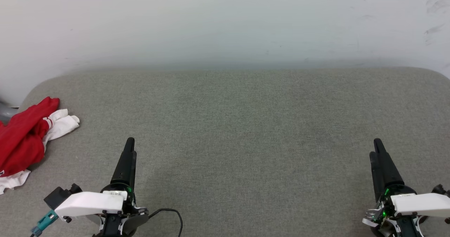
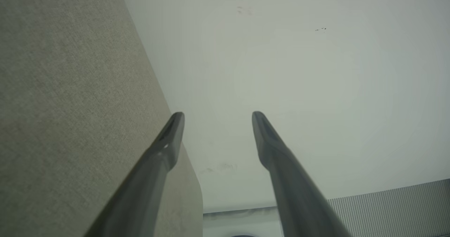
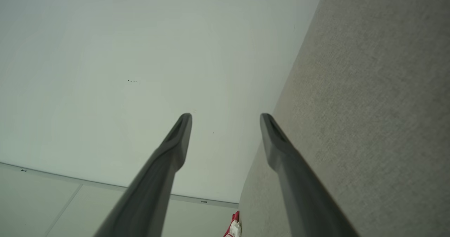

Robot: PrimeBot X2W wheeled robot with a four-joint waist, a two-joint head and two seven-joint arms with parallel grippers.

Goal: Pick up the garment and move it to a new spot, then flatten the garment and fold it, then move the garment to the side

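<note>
The garment (image 1: 21, 138) lies crumpled at the left edge of the grey counter (image 1: 246, 124), to the left side of the left tool (image 2: 215, 124). This tool and the right tool (image 3: 225, 124) are both open wide, over the counter.

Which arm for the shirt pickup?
Left. The garment lies bunched at the far left of the grey surface, near the left gripper; the right gripper sits far across. Both jaws stand open, empty.
</note>
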